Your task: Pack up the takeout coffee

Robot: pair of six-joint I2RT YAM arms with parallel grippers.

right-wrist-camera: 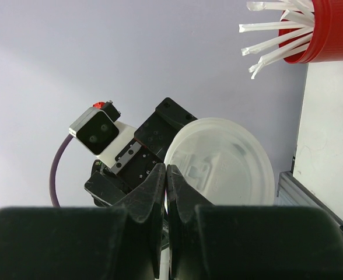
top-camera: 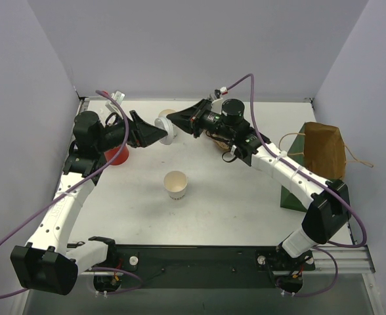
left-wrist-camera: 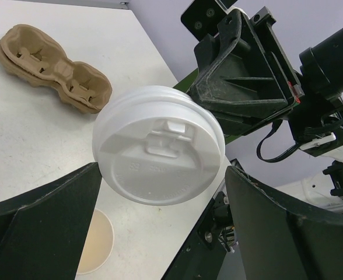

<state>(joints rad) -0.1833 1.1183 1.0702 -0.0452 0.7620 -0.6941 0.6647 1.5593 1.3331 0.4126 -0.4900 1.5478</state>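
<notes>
A lidless paper cup stood near the table's centre. Beyond it, at its 12 o'clock and off the table, the right gripper pinched the white lid by its rim, jaws closed on it. The left gripper faced the lid from 9 o'clock, jaws spread wide either side of it. A paper bag lay at the table's 3 o'clock edge.

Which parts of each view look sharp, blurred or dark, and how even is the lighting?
Top external view: light is even, the lidless cup casting only a faint shadow. Left wrist view: the lid is sharp, the left fingers dark and featureless. Right wrist view: the right fingers blur near the lens.
</notes>
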